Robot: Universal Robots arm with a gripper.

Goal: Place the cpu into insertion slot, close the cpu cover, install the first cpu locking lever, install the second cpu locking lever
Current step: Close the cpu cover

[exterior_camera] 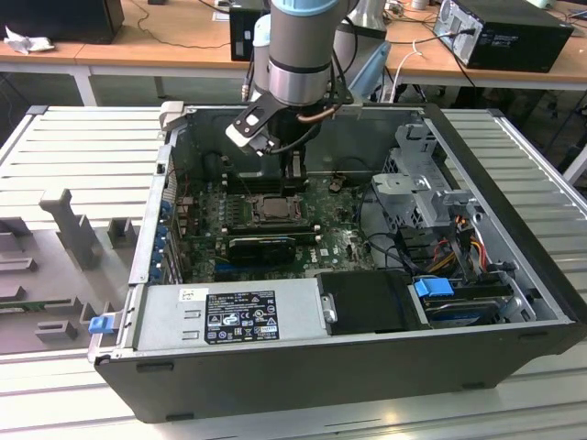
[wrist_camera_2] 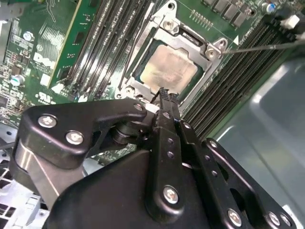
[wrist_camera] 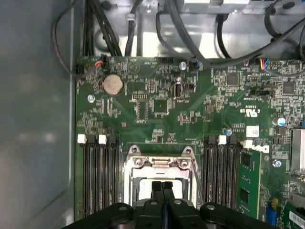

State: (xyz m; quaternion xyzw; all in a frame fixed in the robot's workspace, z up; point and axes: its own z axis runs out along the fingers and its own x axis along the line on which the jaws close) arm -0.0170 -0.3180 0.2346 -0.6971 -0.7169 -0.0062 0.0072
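Observation:
The cpu [wrist_camera_2: 169,71], a pale grey square, lies in the socket on the green motherboard [wrist_camera: 157,105]. The silvery cpu cover [wrist_camera_2: 187,42] lies flat around it as a frame. A thin locking lever [wrist_camera_2: 267,46] sticks out from a socket corner, raised off the board. My gripper [wrist_camera_2: 164,95] hangs just above the socket's edge with its black fingers [wrist_camera: 156,187] pressed together and nothing between them. In the exterior view the gripper [exterior_camera: 292,179] reaches down into the open computer case, right beside the cpu [exterior_camera: 272,207].
Memory slots [wrist_camera: 97,171] flank the socket on both sides. A long black expansion card [exterior_camera: 261,246] sits in front of the socket. Drive cages and cables [exterior_camera: 431,197] fill the exterior view's right. The power supply [exterior_camera: 229,316] lies at the front.

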